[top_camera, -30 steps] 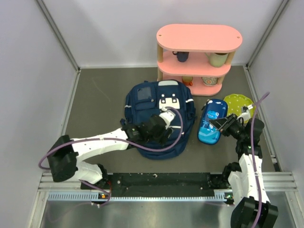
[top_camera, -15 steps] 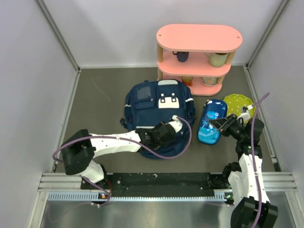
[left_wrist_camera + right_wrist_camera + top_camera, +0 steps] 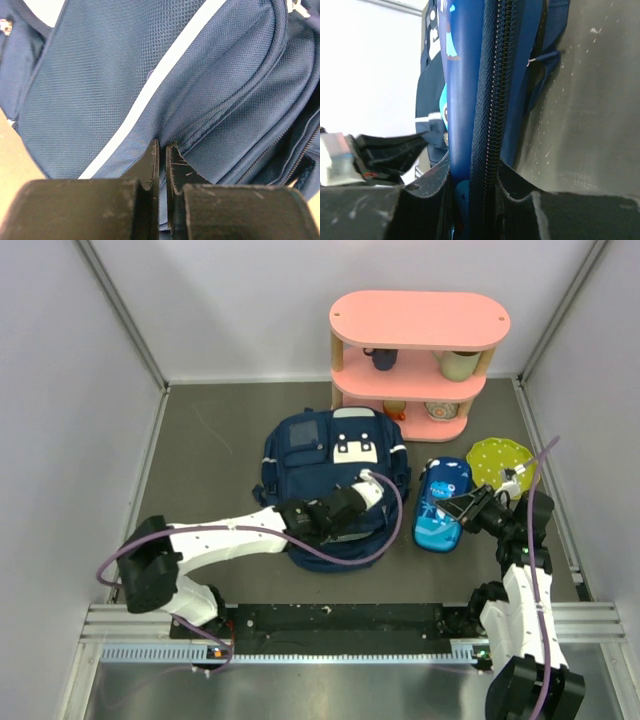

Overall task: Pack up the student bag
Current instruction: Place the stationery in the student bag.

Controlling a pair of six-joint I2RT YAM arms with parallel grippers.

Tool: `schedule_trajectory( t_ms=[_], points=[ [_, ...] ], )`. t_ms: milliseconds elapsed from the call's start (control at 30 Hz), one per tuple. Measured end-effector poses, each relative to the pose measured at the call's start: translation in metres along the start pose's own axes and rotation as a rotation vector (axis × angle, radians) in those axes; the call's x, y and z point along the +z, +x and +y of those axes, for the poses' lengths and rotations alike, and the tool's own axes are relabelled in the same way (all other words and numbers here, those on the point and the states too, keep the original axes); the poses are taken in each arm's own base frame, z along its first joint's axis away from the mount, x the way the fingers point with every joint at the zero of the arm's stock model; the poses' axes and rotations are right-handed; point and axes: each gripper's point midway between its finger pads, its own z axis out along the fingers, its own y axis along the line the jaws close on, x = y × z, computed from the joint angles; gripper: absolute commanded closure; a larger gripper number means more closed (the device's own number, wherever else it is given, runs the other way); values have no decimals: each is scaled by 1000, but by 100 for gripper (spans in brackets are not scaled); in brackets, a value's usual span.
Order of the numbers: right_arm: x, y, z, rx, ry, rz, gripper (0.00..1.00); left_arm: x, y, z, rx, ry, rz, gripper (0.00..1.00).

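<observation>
The student bag [image 3: 320,455], navy with white patches, lies flat in the middle of the table. My left gripper [image 3: 376,488] rests on the bag's lower right part. In the left wrist view the left gripper [image 3: 162,147] is shut on a fold of the bag's fabric [image 3: 100,90], beside the white stripe and a zip seam. A small blue pencil case [image 3: 440,502] lies just right of the bag. My right gripper [image 3: 462,508] is shut on its near edge. In the right wrist view the right gripper [image 3: 472,175] clamps the pencil case [image 3: 465,75] across its zip, edge-on.
A pink three-tier shelf [image 3: 420,360] with mugs and bowls stands at the back. A green dotted plate [image 3: 503,462] lies right of the pencil case. Grey walls close in the table on three sides.
My left gripper has shut on the bag's fabric after shifting over the bag's lower right. The right gripper has drawn the pencil case slightly left, toward the bag.
</observation>
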Motion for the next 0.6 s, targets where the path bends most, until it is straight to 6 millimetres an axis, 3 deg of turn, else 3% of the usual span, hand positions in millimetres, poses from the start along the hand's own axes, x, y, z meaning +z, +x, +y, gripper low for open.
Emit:
schedule_trajectory(
  t_ms=[233,600],
  points=[
    [-8,17,13,21,-63,75,100,-36,-43,29,-185,40,-111,100],
    [-19,52,38,108,-165,230,100,-51,-56,28,-330,115,-121,100]
  ],
)
